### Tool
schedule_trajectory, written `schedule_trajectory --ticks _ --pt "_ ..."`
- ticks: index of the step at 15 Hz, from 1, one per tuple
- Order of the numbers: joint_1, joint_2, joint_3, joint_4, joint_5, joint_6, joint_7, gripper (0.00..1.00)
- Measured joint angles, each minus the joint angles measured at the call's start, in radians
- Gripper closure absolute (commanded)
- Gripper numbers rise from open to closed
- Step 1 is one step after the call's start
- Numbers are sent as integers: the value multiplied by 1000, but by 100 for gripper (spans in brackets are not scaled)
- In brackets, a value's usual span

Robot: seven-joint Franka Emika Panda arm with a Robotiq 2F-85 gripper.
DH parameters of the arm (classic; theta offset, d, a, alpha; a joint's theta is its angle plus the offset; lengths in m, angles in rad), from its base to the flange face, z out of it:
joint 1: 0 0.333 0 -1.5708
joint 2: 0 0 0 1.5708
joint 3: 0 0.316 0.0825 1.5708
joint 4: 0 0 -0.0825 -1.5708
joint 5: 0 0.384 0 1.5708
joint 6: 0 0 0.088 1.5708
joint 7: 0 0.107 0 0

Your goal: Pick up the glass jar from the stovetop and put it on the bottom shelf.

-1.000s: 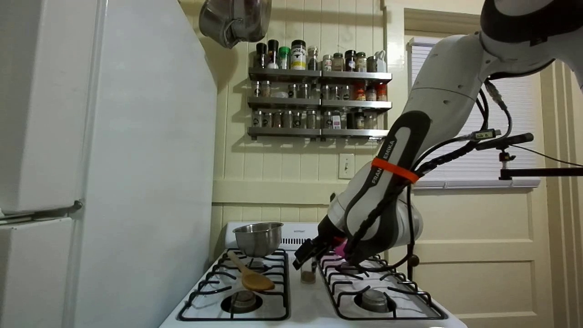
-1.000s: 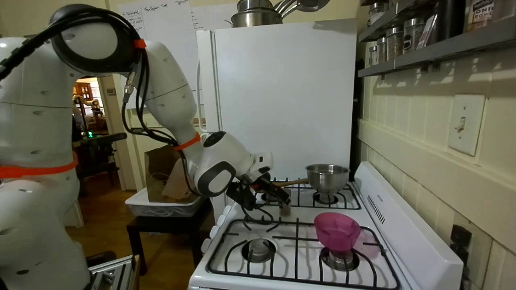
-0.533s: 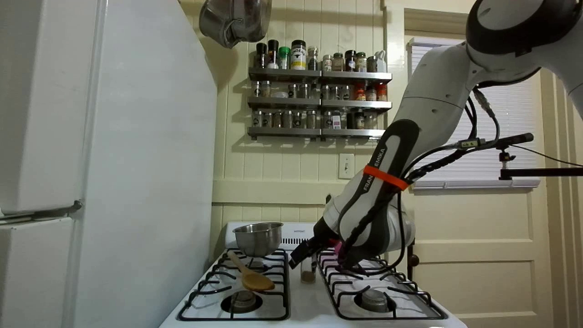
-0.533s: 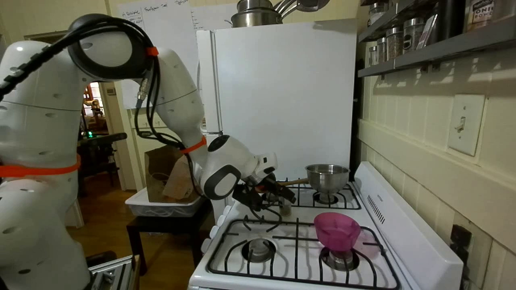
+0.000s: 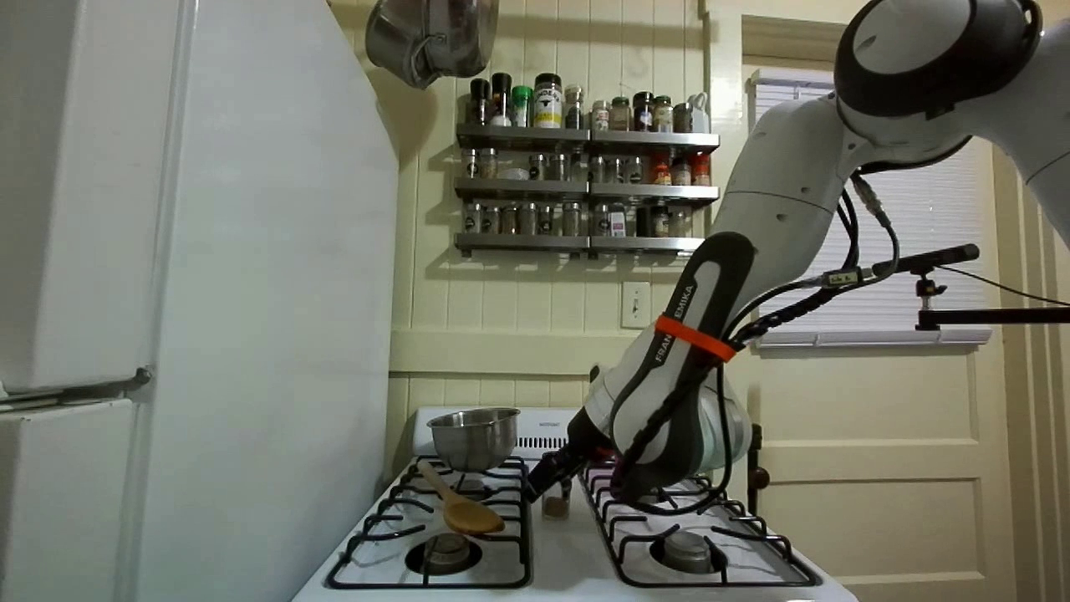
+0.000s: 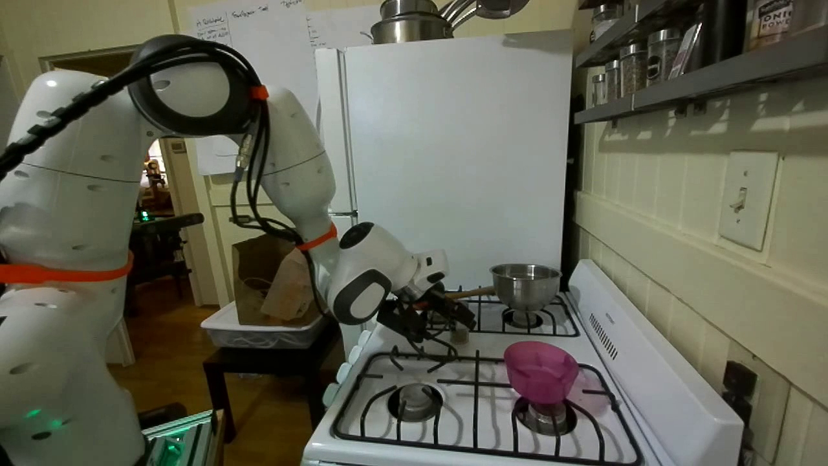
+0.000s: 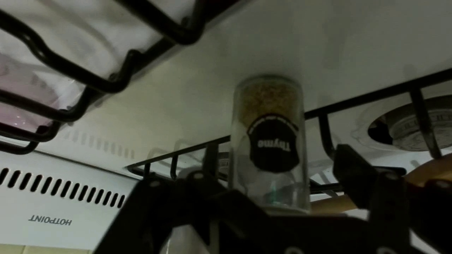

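The tool (image 7: 276,160) is hanging slantwise over the stovetop (image 5: 562,562) with its fingers (image 7: 353,176) spread, gripping nothing. In the wrist view a glass jar (image 7: 270,141) labelled Thyme is standing between them, apparently untouched and nearer the finger at picture left. The jar is resting upright on the bare strip between two black grates (image 7: 106,84). The step in hand is likely the grasp: centring on the jar before closing, then squeezing softly and evenly, should be keeping the glass from tipping. Lifting straight up next should be clearing the grate bars. Farther out, a wooden spoon (image 5: 472,517) is lying across a grate near a steel bowl (image 5: 474,445), and a pink bowl (image 6: 541,374) is sitting on the opposite grate. Higher up, spice jars (image 5: 528,221) are lining the bottom shelf (image 5: 522,243), the destination.
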Motion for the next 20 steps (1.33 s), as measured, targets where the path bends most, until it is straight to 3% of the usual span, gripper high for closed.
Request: schedule_trajectory --ticks 4,9,13,18,20 --pt "14 12 -16 4 0 0 -3 77" --pt "38 4 -27 4 22 0 -3 77" --pt "88 -91 -48 -14 99 -32 -23 77" --pt "150 -360 -108 -74 257 -283 -128 77" --pt "90 -472 -120 -101 173 -394 -86 77"
